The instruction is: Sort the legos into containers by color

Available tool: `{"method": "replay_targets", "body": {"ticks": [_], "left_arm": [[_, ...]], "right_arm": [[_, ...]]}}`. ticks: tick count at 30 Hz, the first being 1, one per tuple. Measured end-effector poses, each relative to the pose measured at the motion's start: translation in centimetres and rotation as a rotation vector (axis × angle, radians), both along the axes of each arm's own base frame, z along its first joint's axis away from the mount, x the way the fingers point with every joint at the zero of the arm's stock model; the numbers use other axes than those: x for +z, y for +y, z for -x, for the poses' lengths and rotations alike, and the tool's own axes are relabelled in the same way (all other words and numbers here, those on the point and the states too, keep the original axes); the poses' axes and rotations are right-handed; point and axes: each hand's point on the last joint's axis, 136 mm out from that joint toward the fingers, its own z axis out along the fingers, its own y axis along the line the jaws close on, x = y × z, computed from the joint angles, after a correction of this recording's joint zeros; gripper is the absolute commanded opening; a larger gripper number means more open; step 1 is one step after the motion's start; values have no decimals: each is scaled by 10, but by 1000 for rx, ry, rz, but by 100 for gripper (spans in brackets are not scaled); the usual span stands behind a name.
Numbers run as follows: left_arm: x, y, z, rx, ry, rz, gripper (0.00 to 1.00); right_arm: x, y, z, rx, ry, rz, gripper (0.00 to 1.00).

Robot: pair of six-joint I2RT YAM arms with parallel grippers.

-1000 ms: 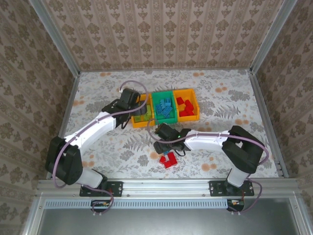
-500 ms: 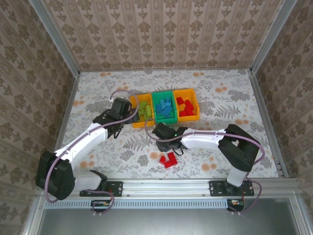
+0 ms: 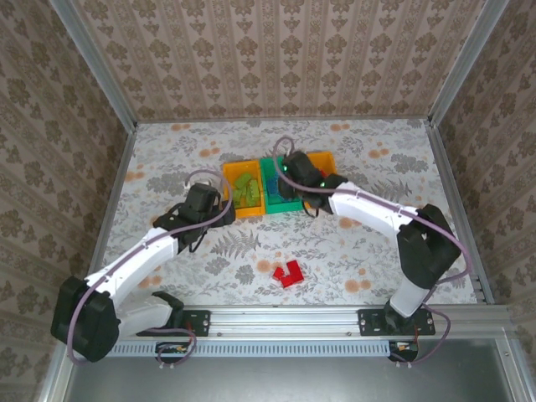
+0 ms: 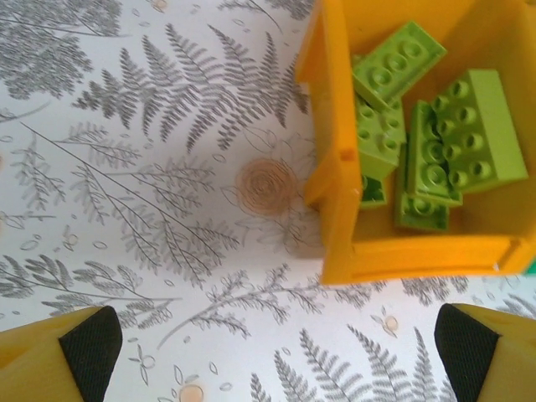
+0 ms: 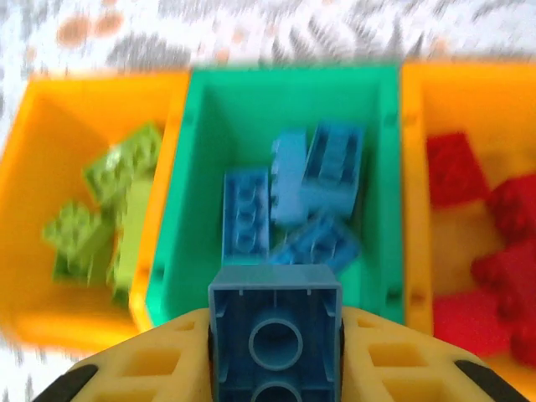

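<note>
My right gripper (image 5: 275,339) is shut on a blue lego (image 5: 275,322), held underside toward the camera above the near edge of the green bin (image 5: 205,176). Several blue legos (image 5: 314,180) lie in that bin. In the top view the right gripper (image 3: 293,174) hangs over the green bin (image 3: 273,186). The left orange bin (image 4: 335,209) holds several lime legos (image 4: 444,142). The right orange bin (image 5: 414,167) holds red legos (image 5: 456,172). My left gripper (image 4: 276,356) is open over bare table, just near-left of the left orange bin (image 3: 243,191). Red legos (image 3: 289,273) lie on the table.
The patterned tablecloth (image 3: 368,243) covers the table, with papered walls and a metal frame on three sides. The three bins stand in a row at the middle back. The red legos lie between the two arms, toward the front edge.
My right gripper has swung from the table beside the red legos up over the green bin with the blue lego. My left gripper has drawn back from the left orange bin.
</note>
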Motion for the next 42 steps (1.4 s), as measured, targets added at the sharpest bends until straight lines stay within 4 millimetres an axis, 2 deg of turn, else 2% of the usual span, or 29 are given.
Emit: {"method": "replay_targets", "body": {"ticks": [2,4,7,12,13,15,16,21,24,30,33,36,38,42], "left_arm": [[-2,-5,9,-37,0,16,100],[-6,-11,18,-72,4,30,100],[-13,-21,30,-125,20,35,100],[-19,-41,48,-218,35,27,100],[-20,-45,51,-235,38,26,100],[-24,-52,59,-272,43,22,100],[-26,-56,63,-291,46,20,100],[-35,-61,70,-312,59,3,100],[-38,-58,68,-283,57,-2,100],[-43,-54,65,-243,47,0,100],[-44,-56,64,-242,47,-1,100],[-49,-54,63,-235,56,-20,100],[-51,-51,62,-223,59,-34,100],[-52,-45,61,-201,62,-45,100]], "right_arm": [[8,2,-25,-25,-18,-13,36],[6,8,-45,-36,-17,-11,38],[-12,14,-64,-43,13,11,40],[-46,12,-76,-51,95,40,49],[-49,11,-78,-53,104,41,55],[-53,10,-81,-52,119,36,74],[-53,9,-82,-51,124,32,81],[-48,12,-81,-31,131,2,86],[-45,11,-58,4,143,-3,86],[-7,13,18,140,99,-20,86],[-3,7,58,188,85,-31,84],[-25,-9,94,216,114,-24,82],[-48,-19,118,230,160,3,82],[-76,-17,161,283,231,37,81]]}}
